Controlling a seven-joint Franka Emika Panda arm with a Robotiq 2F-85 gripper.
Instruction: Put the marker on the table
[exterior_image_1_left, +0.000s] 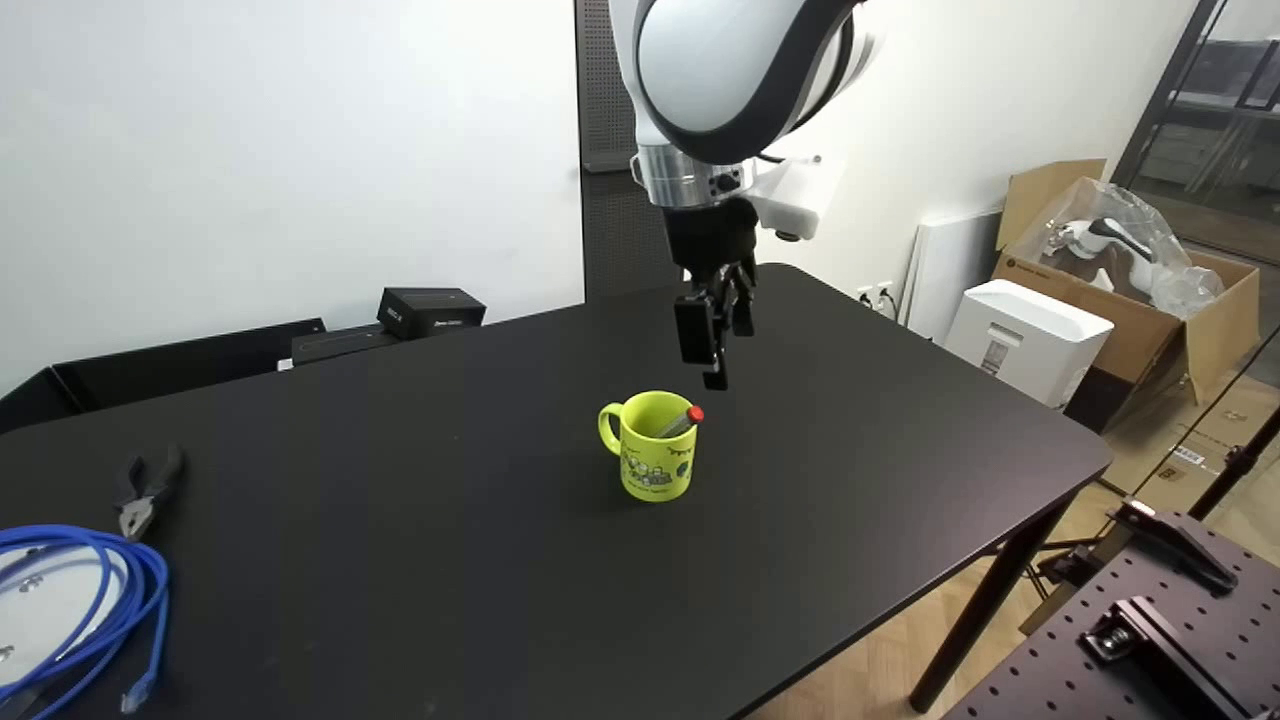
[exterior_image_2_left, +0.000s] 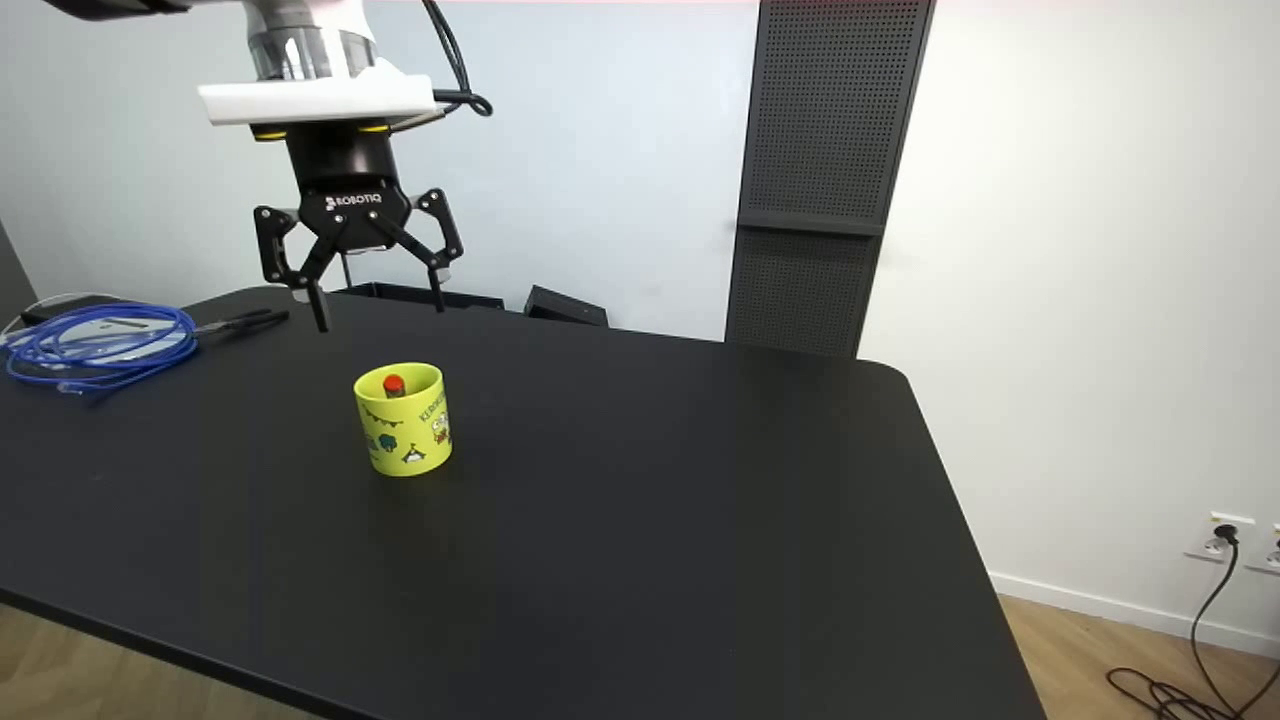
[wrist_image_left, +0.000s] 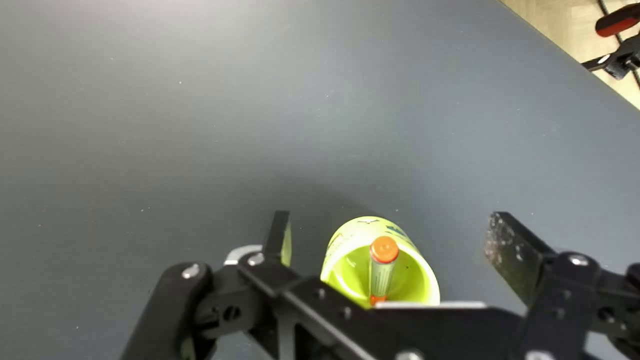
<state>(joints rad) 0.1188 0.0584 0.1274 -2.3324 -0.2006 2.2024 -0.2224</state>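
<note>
Currently, the marker (wrist_image_left: 381, 275) leans inside the mug (exterior_image_2_left: 410, 435), which stands upright on the table (exterior_image_2_left: 700, 550); the gripper (exterior_image_2_left: 380, 319) hangs above, spread and empty. An off-centre descent could knock the mug over; since the marker slants, a straight pull might drag the mug along.

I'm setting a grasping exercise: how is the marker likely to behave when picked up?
The marker looks stiff and probably light, being slim and straight. It sits tilted in the much wider mug, so it may swing or slide when nudged. Being round-ended, it could roll if laid on the table.
</note>
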